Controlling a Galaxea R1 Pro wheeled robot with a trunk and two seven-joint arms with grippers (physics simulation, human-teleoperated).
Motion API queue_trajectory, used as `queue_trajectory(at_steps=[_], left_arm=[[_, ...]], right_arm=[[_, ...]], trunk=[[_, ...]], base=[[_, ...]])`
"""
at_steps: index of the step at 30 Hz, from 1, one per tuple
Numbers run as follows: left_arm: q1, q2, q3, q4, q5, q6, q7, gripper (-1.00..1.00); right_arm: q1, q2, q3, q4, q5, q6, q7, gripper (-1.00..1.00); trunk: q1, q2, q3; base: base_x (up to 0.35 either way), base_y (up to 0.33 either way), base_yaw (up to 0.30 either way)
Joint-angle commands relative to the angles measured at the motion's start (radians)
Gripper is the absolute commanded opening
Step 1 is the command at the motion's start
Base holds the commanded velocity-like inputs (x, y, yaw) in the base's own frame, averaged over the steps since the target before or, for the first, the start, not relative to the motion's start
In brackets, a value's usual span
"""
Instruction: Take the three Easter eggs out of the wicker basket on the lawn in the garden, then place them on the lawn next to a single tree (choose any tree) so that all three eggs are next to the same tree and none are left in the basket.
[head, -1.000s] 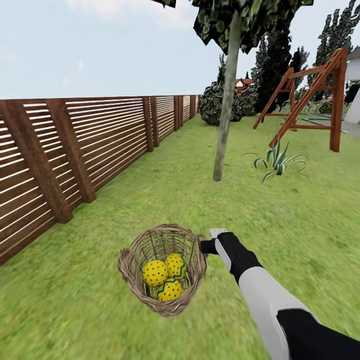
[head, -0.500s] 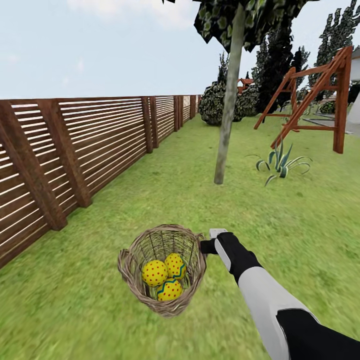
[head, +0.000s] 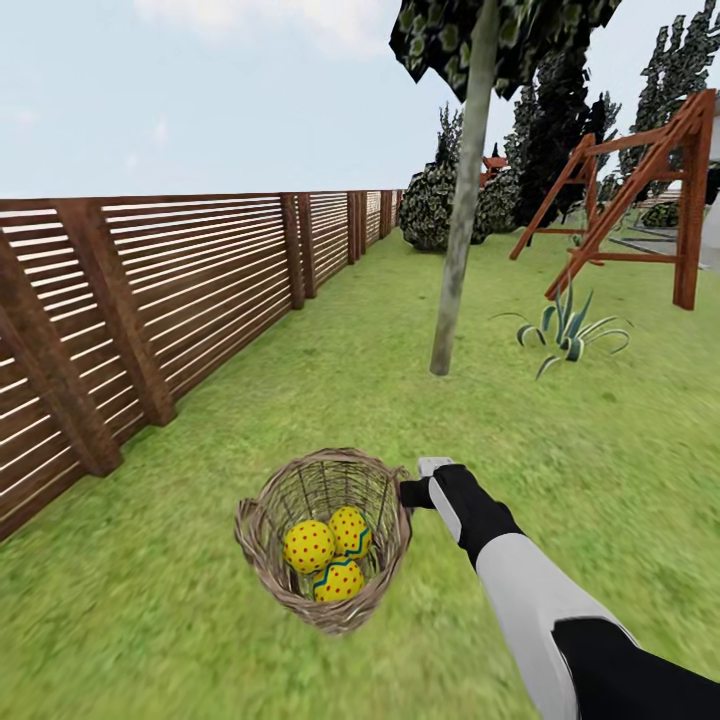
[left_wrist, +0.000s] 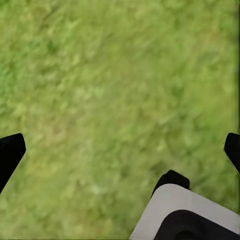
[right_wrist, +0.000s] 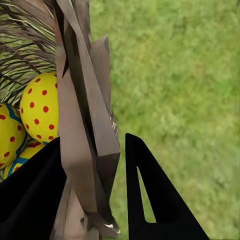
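Observation:
Three yellow Easter eggs (head: 309, 546) with red dots lie together in the wicker basket (head: 320, 482). My right gripper (head: 408, 493) is shut on the basket's right rim. In the right wrist view the two dark fingers (right_wrist: 150, 190) clamp the wicker rim (right_wrist: 82, 130), with the eggs (right_wrist: 42, 107) inside beside it. The tree (head: 458, 230), with its slim pale trunk, rises from the lawn (head: 600, 450) a few metres ahead of the basket. My left gripper (left_wrist: 122, 145) is open over bare grass, holding nothing.
A brown slatted fence (head: 150, 290) runs along the left. A spiky plant (head: 568, 335) grows to the right of the tree, with a wooden swing frame (head: 650, 200) behind it. Round bushes (head: 430, 205) and dark cypresses stand at the back.
The whole view has shifted: fence, tree and plant slide slightly, so the camera moved forward. The basket and my right arm keep the same place in the picture.

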Motion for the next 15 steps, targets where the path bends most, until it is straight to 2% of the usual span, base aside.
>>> queue_trajectory(at_steps=[1,15], left_arm=[[-0.001,0.000,-0.005,0.001,0.009,-0.003,0.000,1.00],[-0.001,0.000,-0.005,0.001,0.009,-0.003,0.000,1.00]], right_arm=[[-0.001,0.001,-0.001,-0.002,-0.009,0.005,-0.001,-1.00],[-0.001,0.001,0.001,-0.002,-0.009,0.005,-0.001,-1.00]], trunk=[[0.001,-0.001,-0.001],[0.001,-0.001,-0.001]], base=[[0.331,0.000,0.000],[0.331,0.000,0.000]])
